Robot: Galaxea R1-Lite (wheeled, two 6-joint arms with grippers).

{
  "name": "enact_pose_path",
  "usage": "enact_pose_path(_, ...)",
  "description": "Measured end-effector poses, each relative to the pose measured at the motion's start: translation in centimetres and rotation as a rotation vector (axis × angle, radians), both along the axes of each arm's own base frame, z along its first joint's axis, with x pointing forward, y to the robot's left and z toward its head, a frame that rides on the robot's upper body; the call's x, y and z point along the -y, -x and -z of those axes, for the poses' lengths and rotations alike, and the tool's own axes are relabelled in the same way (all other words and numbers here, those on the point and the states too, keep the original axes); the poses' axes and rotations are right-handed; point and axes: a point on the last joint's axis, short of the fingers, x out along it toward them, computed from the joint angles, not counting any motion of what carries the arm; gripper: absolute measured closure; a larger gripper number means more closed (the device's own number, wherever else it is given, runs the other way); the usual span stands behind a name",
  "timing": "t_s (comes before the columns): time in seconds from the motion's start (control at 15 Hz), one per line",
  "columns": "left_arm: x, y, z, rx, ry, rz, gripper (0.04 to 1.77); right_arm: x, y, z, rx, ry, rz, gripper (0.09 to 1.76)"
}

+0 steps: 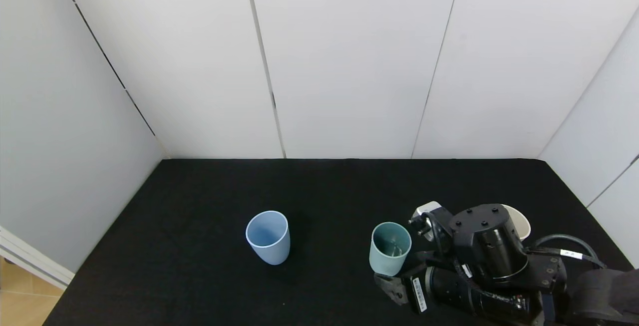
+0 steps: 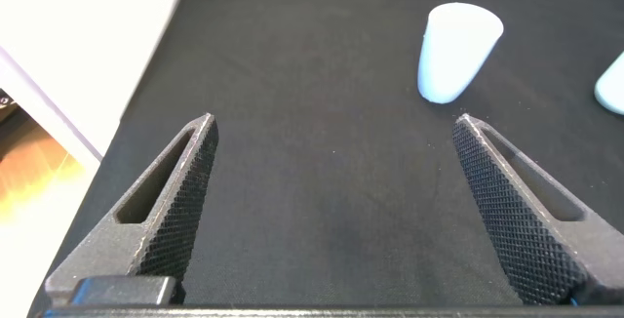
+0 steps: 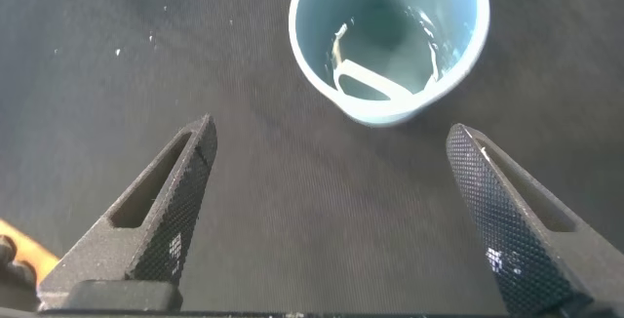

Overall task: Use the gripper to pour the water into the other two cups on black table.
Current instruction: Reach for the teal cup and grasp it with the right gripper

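Observation:
The teal-green cup (image 1: 390, 248) stands upright at the front right of the black table (image 1: 199, 286). In the right wrist view this cup (image 3: 390, 45) holds a little clear water (image 3: 375, 82), seen as glints. My right gripper (image 1: 410, 265) is open and empty just to the right of this cup, not touching it; in its own view the gripper (image 3: 331, 131) has the cup just beyond its fingertips. The light blue cup (image 1: 268, 237) stands left of centre. The cream-beige cup (image 1: 519, 222) is mostly hidden behind my right arm. My left gripper (image 2: 334, 123) is open and empty over bare table.
White panel walls (image 1: 349, 66) enclose the table on three sides. The left wrist view shows the light blue cup (image 2: 456, 50) far off, the teal-green cup (image 2: 612, 84) at the picture's edge, and the table's left edge (image 2: 146, 94).

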Motion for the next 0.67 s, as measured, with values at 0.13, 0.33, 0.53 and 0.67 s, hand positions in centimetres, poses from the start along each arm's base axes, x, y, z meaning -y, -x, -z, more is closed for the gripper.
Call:
enact_pose_path(0.13, 0.0, 0.0, 0.0, 0.000, 0.000, 0.000, 0.09, -0.5, -0.8, 0.5, 0.004, -0.001, 0.004, 0.14)
enact_pose_path(0.33, 0.0, 0.0, 0.0, 0.000, 0.000, 0.000, 0.09, -0.9, -2.0, 1.0, 0.003, 0.006, 0.014, 0.14)
enact_pose_path(0.53, 0.0, 0.0, 0.0, 0.000, 0.000, 0.000, 0.09, -1.5, -3.0, 1.5, 0.002, 0.007, 0.021, 0.14)
enact_pose_path(0.67, 0.0, 0.0, 0.0, 0.000, 0.000, 0.000, 0.09, -1.8, -3.6, 2.0, 0.001, 0.016, 0.030, 0.14)
